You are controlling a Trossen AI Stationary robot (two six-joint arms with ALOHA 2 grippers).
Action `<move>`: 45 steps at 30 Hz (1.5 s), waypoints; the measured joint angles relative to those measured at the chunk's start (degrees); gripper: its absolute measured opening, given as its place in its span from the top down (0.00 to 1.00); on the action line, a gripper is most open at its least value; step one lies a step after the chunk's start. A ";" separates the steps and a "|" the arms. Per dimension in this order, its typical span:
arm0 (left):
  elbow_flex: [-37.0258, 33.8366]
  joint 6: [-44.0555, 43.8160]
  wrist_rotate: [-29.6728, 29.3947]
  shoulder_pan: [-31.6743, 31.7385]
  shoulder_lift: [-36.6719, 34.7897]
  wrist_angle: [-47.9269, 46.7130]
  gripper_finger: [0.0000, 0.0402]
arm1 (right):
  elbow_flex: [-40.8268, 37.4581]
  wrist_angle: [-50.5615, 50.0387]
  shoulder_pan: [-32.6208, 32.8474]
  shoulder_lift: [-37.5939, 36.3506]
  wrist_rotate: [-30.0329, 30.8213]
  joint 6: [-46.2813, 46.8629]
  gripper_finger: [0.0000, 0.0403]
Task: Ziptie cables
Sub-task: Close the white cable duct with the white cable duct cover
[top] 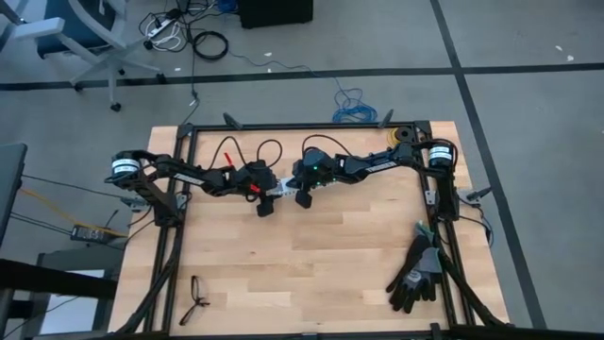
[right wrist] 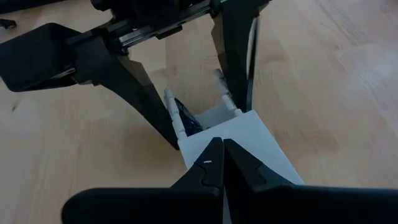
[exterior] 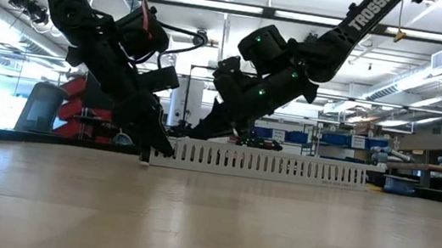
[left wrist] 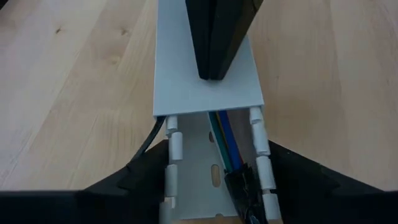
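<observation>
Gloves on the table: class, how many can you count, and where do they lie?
1 for certain: a dark glove near the table's front right corner. It may be two overlapping; the high view cannot settle it.

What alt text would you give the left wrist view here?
The left claw straddles the open end of a white slotted duct with coloured cables running inside. Beyond, the shut right claw presses on the duct's flat white cover, on a wooden table.

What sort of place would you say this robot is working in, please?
Most likely a robotics lab or workshop: a wooden table with two arms mounted on it, cables lying on the grey floor, and storage shelves under ceiling strip lights behind.
</observation>
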 joint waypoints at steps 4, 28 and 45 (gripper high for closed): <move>-0.04 -2.95 -0.10 0.00 0.13 0.84 0.31 | 0.00 -0.10 0.02 0.02 0.00 0.11 1.00; -6.99 -5.51 -0.23 -1.31 -9.67 1.26 0.26 | -0.09 0.32 -0.02 0.09 -0.59 0.36 1.00; -9.42 -7.66 -0.25 -1.59 -6.38 5.76 0.26 | -0.13 0.65 -0.04 0.11 -0.39 0.90 1.00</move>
